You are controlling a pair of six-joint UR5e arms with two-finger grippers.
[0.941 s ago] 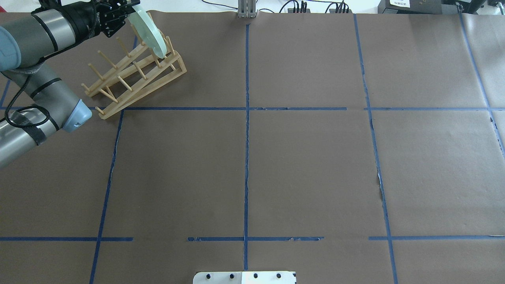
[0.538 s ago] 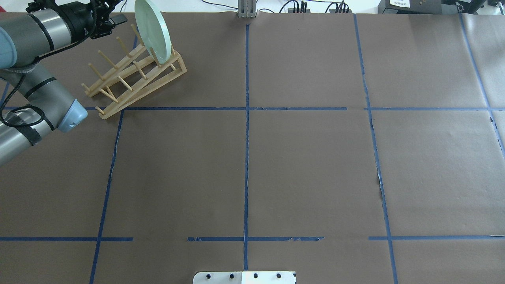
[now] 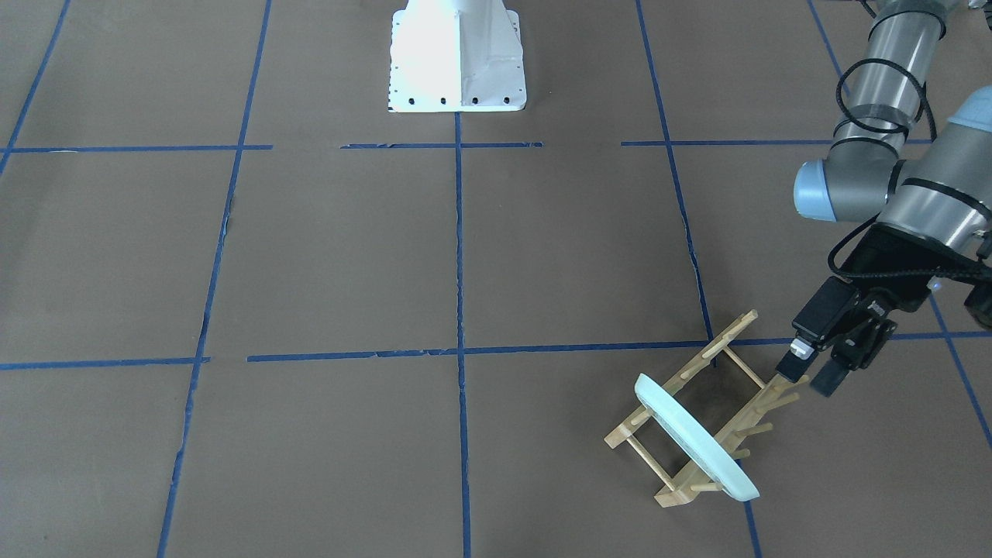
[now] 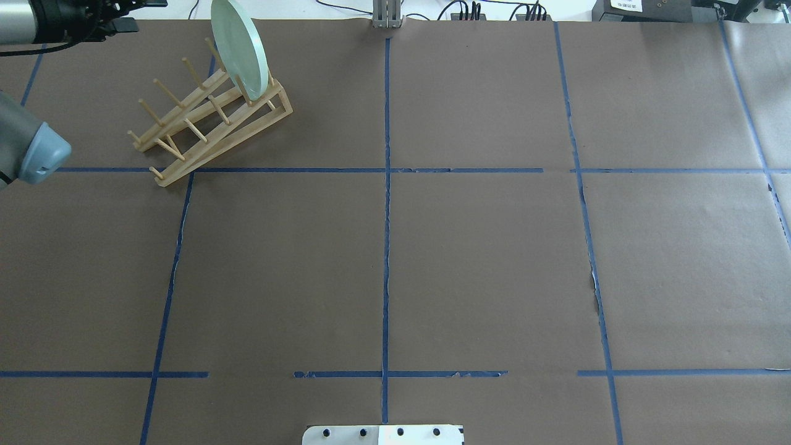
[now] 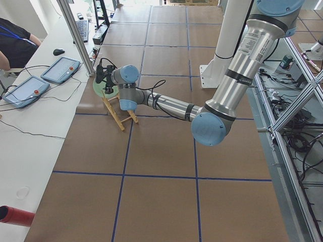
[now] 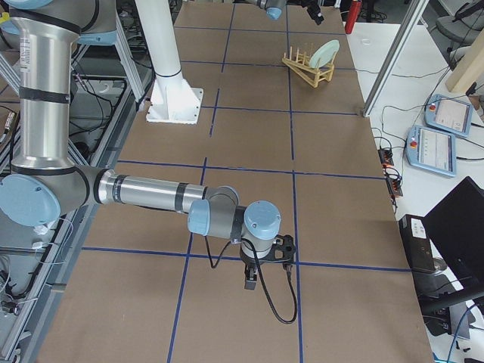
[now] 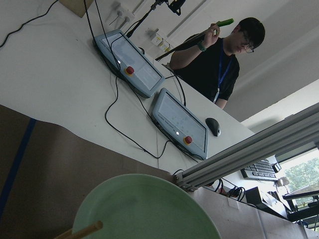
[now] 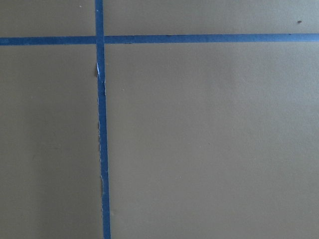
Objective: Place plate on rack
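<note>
The pale mint-green plate (image 4: 238, 46) stands upright between the pegs at the far end of the light wooden rack (image 4: 204, 120), free of any grip. Both also show in the front-facing view, the plate (image 3: 694, 449) leaning in the rack (image 3: 732, 360). My left gripper (image 3: 810, 376) is open and empty, just beside the rack's near end, apart from the plate. In the overhead view it (image 4: 139, 13) sits at the top left edge. The left wrist view shows the plate's rim (image 7: 144, 209) and one peg (image 7: 82, 231). My right gripper (image 6: 253, 276) hangs low over the table far from the rack; I cannot tell its state.
The white robot base (image 3: 457, 54) stands at the table's middle edge. Blue tape lines cross the brown table cover. Past the table edge behind the rack, a white desk holds two pendants (image 7: 179, 122), and an operator (image 7: 219, 55) stands there.
My left gripper let go of the plate and drew back to the left, away from the rack. The plate stays standing in the rack.
</note>
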